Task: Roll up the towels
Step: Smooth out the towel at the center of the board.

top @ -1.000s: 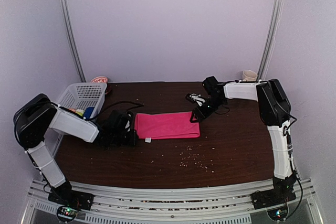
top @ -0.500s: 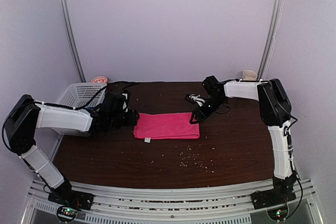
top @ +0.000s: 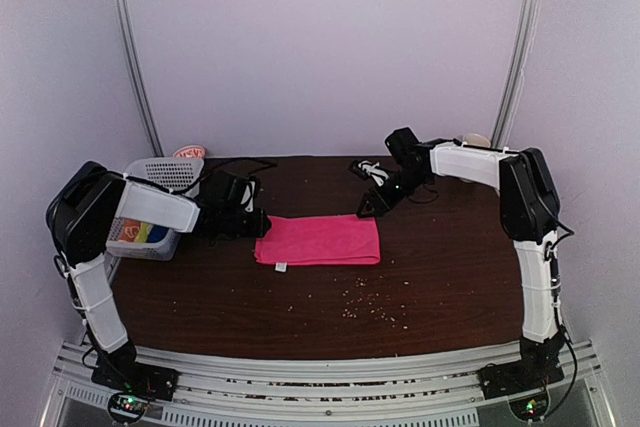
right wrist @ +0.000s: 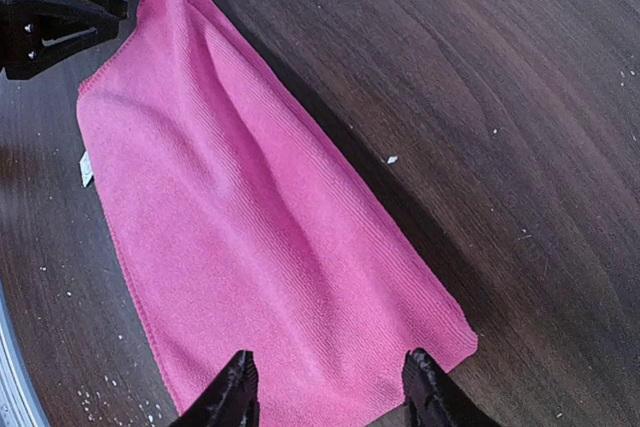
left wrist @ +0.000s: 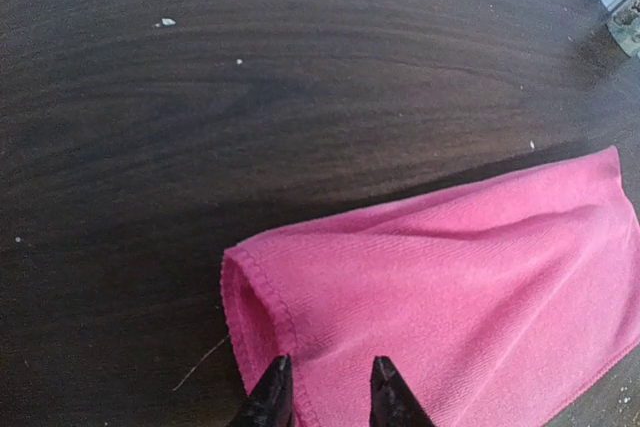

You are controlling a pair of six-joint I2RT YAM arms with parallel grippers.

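Crumbs [top: 366, 304]: pale specks scattered on the dark wooden table [top: 450, 277], on the near side of both sets of jaws.
Pink towel [top: 318, 240]: lies flat on the table as a long folded strip, between the two grippers. Its left end is under the left jaws and its right end is under the right jaws.
Tag [top: 282, 267]: small and white, on the towel's near edge, close to the left jaws.
Left gripper [left wrist: 325, 402]: low over the towel's left end. The jaws stand a little apart with a narrow gap, and pink cloth shows in that gap. The hemmed fold edge runs just right of the left fingertip. Whether the tips touch the cloth cannot be told.
Right gripper [right wrist: 330, 397]: over the towel's right end, jaws spread wide. The short edge of the cloth lies between the fingers [right wrist: 236, 392], and neither finger is seen gripping it.
Basket [top: 165, 175]: white lattice, left of the left jaws and beside that arm. It holds some coloured things too small to make out.
Mug [top: 478, 139]: cream, at the back wall, far right of the right jaws and partly hidden by the right arm.
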